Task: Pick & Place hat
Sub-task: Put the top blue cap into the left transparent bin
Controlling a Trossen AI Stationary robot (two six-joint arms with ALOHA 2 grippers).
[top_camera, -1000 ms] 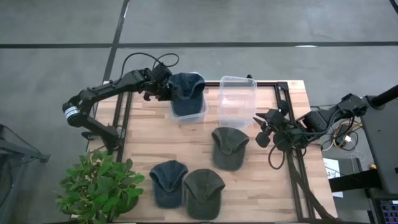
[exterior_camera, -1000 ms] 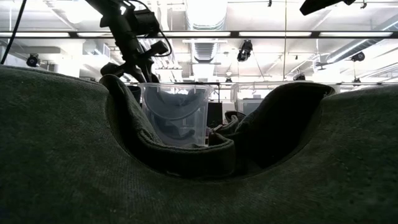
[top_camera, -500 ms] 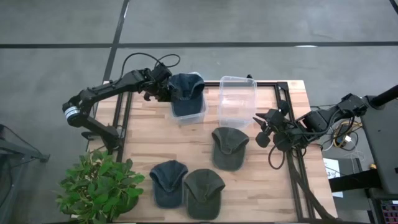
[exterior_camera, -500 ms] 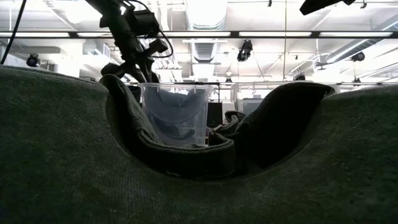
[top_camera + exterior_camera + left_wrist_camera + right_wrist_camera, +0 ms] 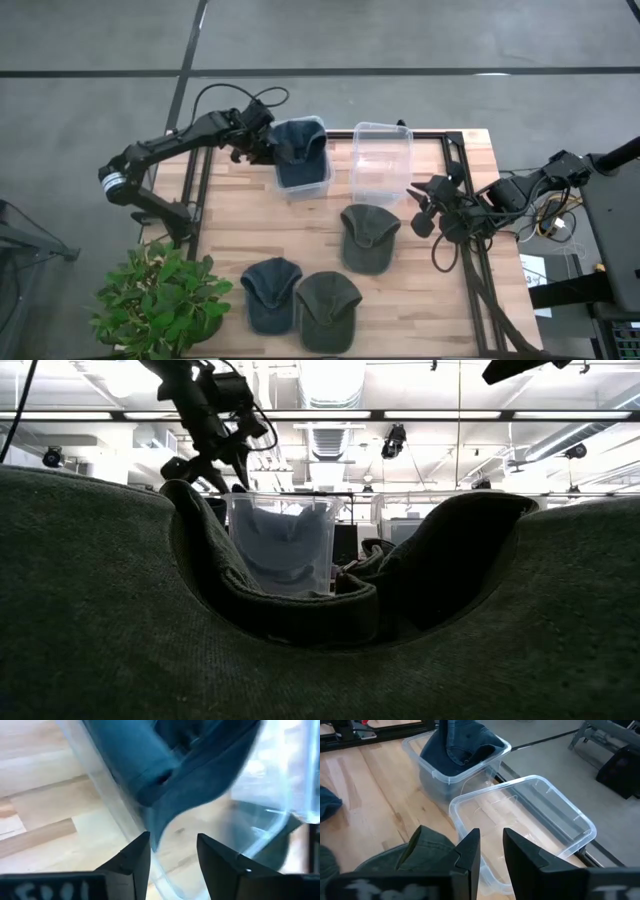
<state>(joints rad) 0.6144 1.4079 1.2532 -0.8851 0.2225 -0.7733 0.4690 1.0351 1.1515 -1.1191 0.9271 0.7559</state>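
From above, the left gripper (image 5: 262,146) sits just beside the left clear bin (image 5: 303,184) at the far side of the wooden table (image 5: 230,230), where a blue cap (image 5: 300,145) is stuffed in and bulges over the rim. The cap is too tall for the bin, which looks like why it heaps up rather than lying flat. The right clear bin (image 5: 381,160) beside it holds nothing, probably kept for the green caps. An olive cap (image 5: 367,236) lies mid-table, another olive cap (image 5: 328,308) and a second blue cap (image 5: 270,293) near the front edge. The right gripper (image 5: 424,207) waits at the table's right edge. A potted plant (image 5: 160,300) stands off the front-left corner.

In the low view, dark cap fabric (image 5: 90,610) fills the foreground; through the gap the bin shows blue inside, with the left arm above its left side.

In the left wrist view, the fingers (image 5: 132,860) are parted with nothing between them, released beneath the cap's brim, which hangs over the bin wall. I judge the cap let go and the drop essentially done.

In the right wrist view, the right fingers (image 5: 468,855) stand slightly apart, empty, facing the empty bin, the olive cap lying just before them, a sensible ready spot for the next pick.
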